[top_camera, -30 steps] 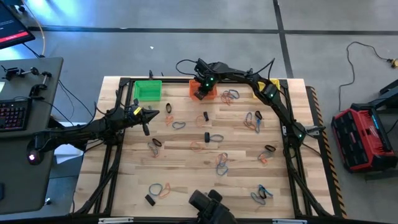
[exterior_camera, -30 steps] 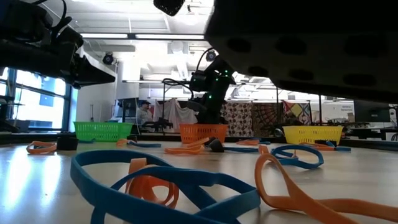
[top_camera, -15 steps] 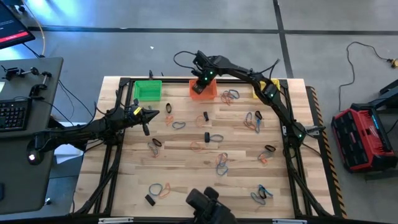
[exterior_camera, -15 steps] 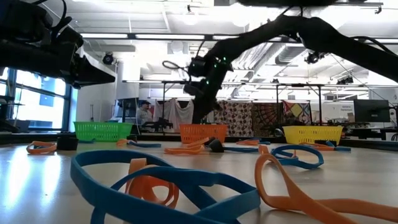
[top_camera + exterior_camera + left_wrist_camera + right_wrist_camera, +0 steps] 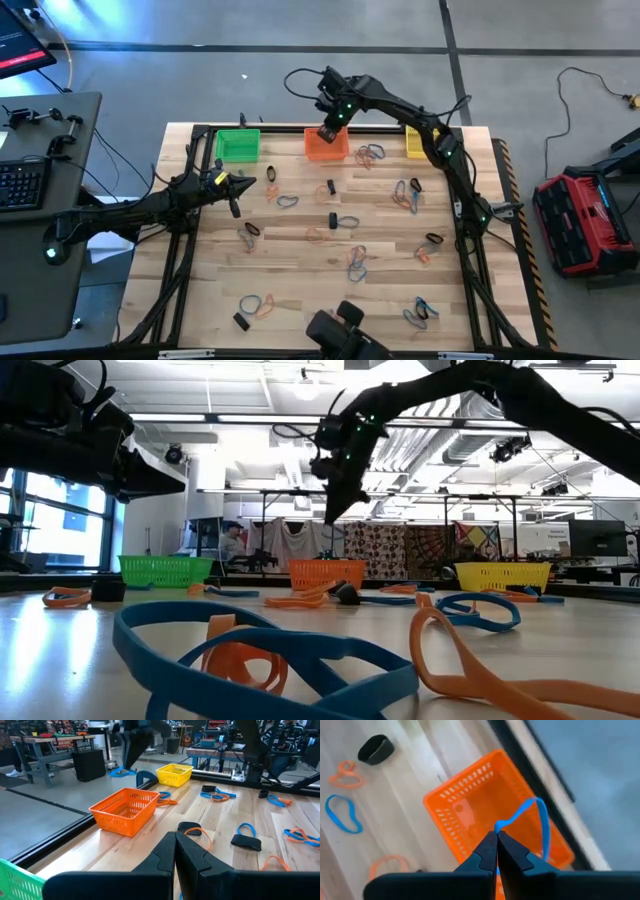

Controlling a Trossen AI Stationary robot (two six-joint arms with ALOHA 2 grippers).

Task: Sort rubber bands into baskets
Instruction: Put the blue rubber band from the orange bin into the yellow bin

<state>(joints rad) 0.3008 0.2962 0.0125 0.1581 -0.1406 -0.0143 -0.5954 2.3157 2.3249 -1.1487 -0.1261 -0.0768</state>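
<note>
nearest the low cam: a blue band [image 5: 250, 650] looped round a small orange band [image 5: 240, 663], another orange band [image 5: 480, 670] just beside them, all flat on the table [image 5: 300, 265]. more rubber bands [image 5: 355, 262] scattered across the wood: blue, orange, black, some tangled in pairs.

left gripper [image 5: 236, 207] sits over the table's left part, near the green basket [image 5: 238, 146], fingers pressed together, nothing between them. left wrist cam shows its closed tips [image 5: 175, 851] pointing toward the orange basket [image 5: 126, 810] and the yellow basket [image 5: 174, 774] further on.

far edge: the three baskets in a row, green left, orange basket [image 5: 326, 146] middle, yellow basket [image 5: 417, 144] right.

right gripper [image 5: 326, 131] is raised above the orange basket, arm reaching in from the right side. its fingers [image 5: 490, 851] are clamped on a blue rubber band [image 5: 534, 822], loop dangling over the basket's mesh [image 5: 470, 810]. basket interior looks empty apart from that hanging loop.
</note>
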